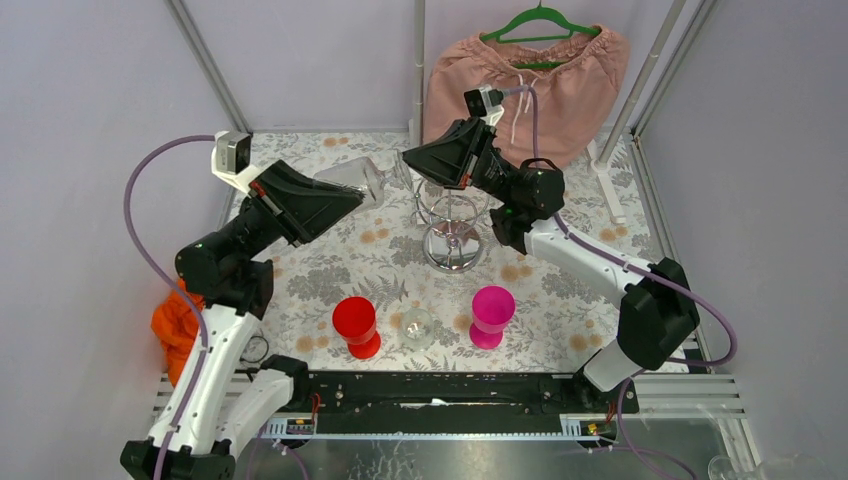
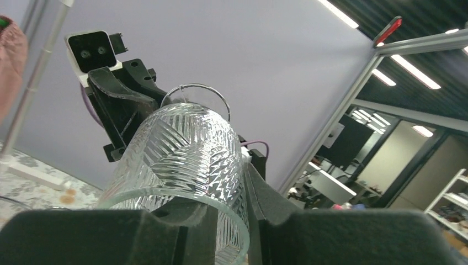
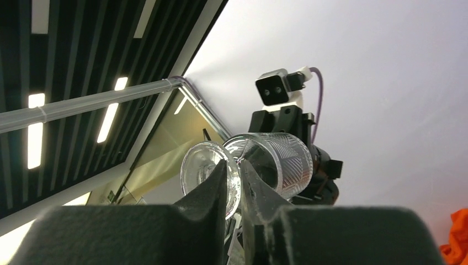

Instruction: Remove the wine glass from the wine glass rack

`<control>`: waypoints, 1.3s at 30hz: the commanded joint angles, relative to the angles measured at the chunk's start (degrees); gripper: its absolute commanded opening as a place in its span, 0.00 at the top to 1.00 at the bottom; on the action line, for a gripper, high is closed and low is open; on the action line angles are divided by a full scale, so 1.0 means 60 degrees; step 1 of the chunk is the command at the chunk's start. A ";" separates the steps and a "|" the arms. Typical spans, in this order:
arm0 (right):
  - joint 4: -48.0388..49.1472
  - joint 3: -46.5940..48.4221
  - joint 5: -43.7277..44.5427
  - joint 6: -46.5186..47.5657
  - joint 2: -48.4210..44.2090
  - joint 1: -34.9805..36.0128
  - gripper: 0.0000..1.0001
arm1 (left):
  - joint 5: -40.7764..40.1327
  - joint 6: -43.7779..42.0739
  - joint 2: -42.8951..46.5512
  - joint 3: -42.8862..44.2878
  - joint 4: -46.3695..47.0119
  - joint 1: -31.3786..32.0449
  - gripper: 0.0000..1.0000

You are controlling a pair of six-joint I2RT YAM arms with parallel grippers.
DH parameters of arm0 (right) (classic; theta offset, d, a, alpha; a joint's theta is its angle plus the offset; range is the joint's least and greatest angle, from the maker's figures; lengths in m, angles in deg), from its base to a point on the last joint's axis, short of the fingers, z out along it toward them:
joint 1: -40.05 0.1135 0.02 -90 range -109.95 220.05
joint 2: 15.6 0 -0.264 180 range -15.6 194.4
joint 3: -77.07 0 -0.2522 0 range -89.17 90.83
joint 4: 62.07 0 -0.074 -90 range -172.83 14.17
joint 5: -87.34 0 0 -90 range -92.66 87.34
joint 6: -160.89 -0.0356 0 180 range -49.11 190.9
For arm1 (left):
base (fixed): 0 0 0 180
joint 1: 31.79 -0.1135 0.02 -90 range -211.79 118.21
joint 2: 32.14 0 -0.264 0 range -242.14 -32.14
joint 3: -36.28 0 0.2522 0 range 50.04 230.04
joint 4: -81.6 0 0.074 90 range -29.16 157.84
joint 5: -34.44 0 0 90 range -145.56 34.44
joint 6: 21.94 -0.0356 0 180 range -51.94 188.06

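A clear cut-pattern wine glass point(image 1: 352, 180) lies on its side in the air, left of the wine glass rack point(image 1: 452, 228), a chrome wire stand on the flowered table, and apart from it. My left gripper point(image 1: 358, 198) is shut on the bowl's rim, one finger inside and one outside; the left wrist view shows the gripper point(image 2: 234, 190) on the patterned bowl point(image 2: 182, 149). My right gripper point(image 1: 408, 160) is shut on the glass's foot; in the right wrist view the gripper point(image 3: 234, 168) pinches the round foot point(image 3: 201, 168), with the bowl point(image 3: 278, 160) beyond.
A red cup point(image 1: 355, 325), a small clear glass point(image 1: 416, 326) and a pink cup point(image 1: 492, 313) stand near the front edge. An orange cloth point(image 1: 175, 325) lies at the left. A pink garment point(image 1: 525, 85) hangs at the back beside a grey frame pole point(image 1: 417, 70).
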 commanded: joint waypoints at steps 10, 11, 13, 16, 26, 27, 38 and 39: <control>-0.0346 -0.0149 -0.0838 0.0384 -0.0253 0.0144 0.73 | -0.0264 -0.1822 0.0659 0.0835 -0.2174 0.0034 1.00; -0.0351 -0.0148 -0.0841 0.0372 -0.0239 0.0150 0.71 | -0.0244 -0.1836 0.0676 0.0843 -0.2196 0.0034 1.00; -0.0346 -0.0148 -0.0827 0.0371 -0.0237 0.0151 0.64 | -0.0267 -0.1886 0.0731 0.0860 -0.2271 0.0034 1.00; -0.0367 -0.0212 -0.0790 0.0393 -0.0273 0.0157 0.50 | -0.0372 -0.2108 0.0833 0.0956 -0.2656 0.0034 1.00; -0.1700 -0.0685 -0.0709 0.1447 -0.1003 0.0048 0.38 | -0.0827 -0.3629 0.1254 0.1896 -0.5095 0.0032 1.00; -0.2057 -0.0836 -0.0612 0.1706 -0.1276 -0.0027 0.38 | -0.0897 -0.3877 0.1255 0.2100 -0.5523 0.0034 1.00; -1.2141 -0.0806 0.4433 0.7724 -0.6732 -0.0552 0.30 | -0.1315 -0.5802 -0.0193 0.4987 -0.9757 0.0034 1.00; -1.2768 -0.0639 0.4870 0.7998 -0.7029 -0.0549 0.29 | -0.1170 -0.5769 -0.0374 0.5068 -0.9779 0.0034 1.00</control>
